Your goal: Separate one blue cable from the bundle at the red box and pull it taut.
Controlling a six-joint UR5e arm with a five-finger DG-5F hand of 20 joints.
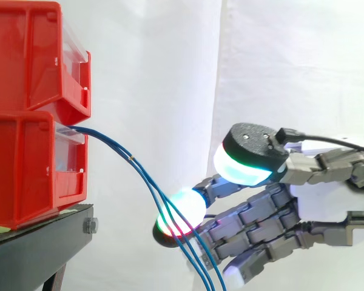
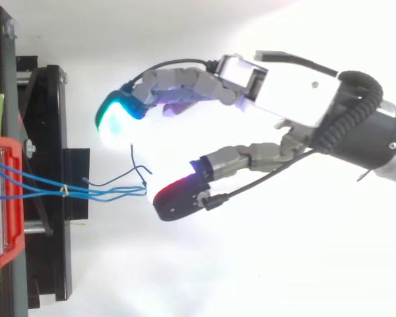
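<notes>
A bundle of thin blue cables (image 1: 118,147) leaves the lower red bin (image 1: 24,170) and arcs down to the right, bound by a small tie (image 2: 64,191). My hand (image 1: 327,200) reaches in from the right with its fingers nearly straight and spread. One fingertip (image 1: 183,212), glowing green and red, is behind the cables where they drop past it. The thumb pad (image 1: 249,159) hovers above, apart from the cables. From above, the cables (image 2: 105,191) end at the red-glowing fingertip (image 2: 178,196). One strand (image 2: 133,158) loops up towards the green fingertip (image 2: 117,117).
Two red bins are stacked, the upper one (image 1: 30,54) on the lower, on a black stand (image 1: 42,242) at the left. A white curtain hangs behind. The cables run on below the hand out of the side view.
</notes>
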